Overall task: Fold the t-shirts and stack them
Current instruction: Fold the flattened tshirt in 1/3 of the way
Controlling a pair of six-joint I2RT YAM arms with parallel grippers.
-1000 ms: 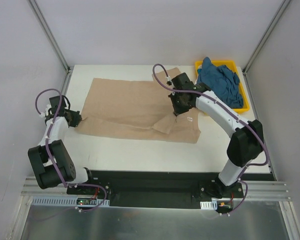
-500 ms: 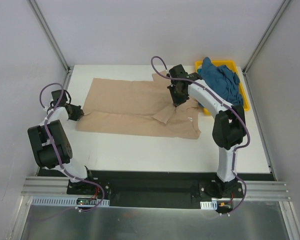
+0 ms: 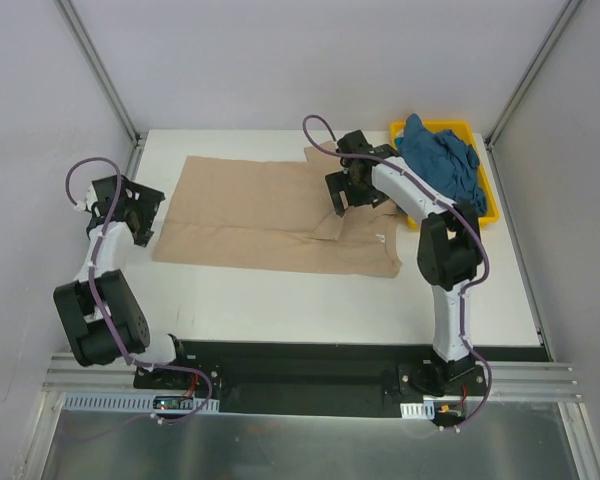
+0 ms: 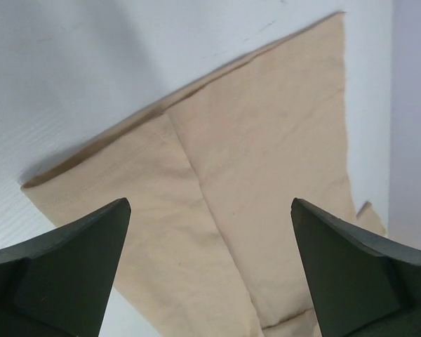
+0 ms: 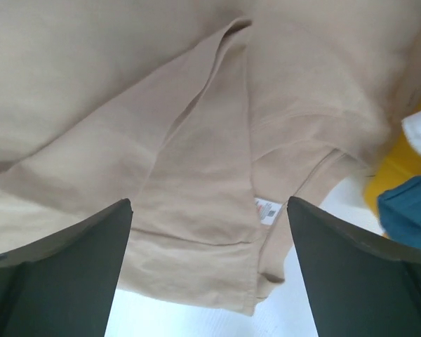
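The tan shirt (image 3: 270,215), spread on the counter (image 3: 280,300), and the teal shirt (image 3: 440,160), bunched in the tray (image 3: 483,214), are judged light and limp, best pinched at hems or corners, while the left end effector (image 4: 210,277) and the right end effector (image 5: 209,270) are seen open and empty.

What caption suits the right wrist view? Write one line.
Open right gripper above the tan-beige cotton t-shirt, its small white neck label showing.

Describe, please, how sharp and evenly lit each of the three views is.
Top external: even, diffuse light, soft shadows, the tan t-shirt sharp. Left wrist: shirt in focus with a thin shadow at its edge, the left gripper near-black and soft-edged. Right wrist: the right gripper likewise dark, the neck label small, its print unreadable.
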